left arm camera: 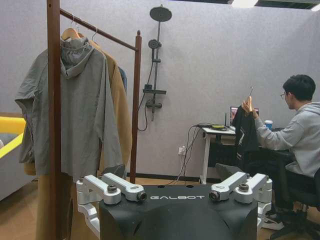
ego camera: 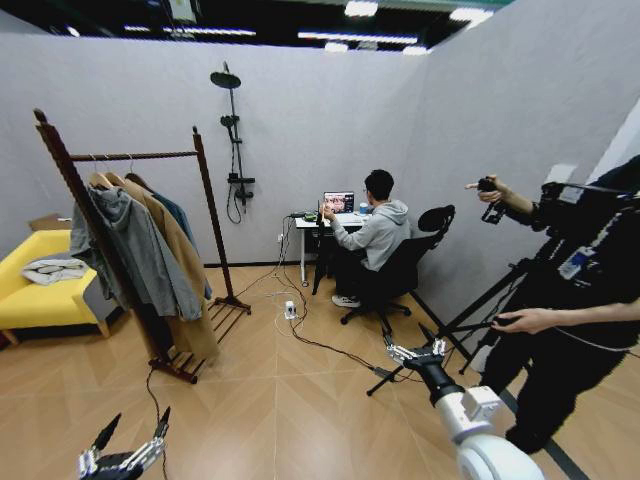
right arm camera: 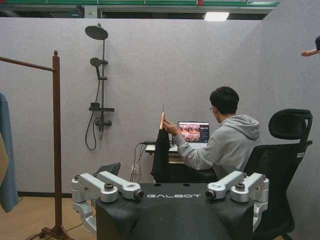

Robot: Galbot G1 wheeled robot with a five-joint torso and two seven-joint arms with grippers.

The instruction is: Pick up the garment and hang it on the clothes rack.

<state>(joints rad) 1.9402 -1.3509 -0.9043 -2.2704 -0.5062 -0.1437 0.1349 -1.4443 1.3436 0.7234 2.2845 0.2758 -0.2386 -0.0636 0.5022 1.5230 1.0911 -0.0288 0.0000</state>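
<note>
Limp black garment point(right arm camera: 161, 155) — held up by seated person's hand point(right arm camera: 167, 125).

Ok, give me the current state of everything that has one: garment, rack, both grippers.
garment: on its hanger, held up by the seated person at the desk.
clothes rack: upright, grey hoodie and tan coat hanging.
left gripper: open, empty, low.
right gripper: open, empty.
</note>
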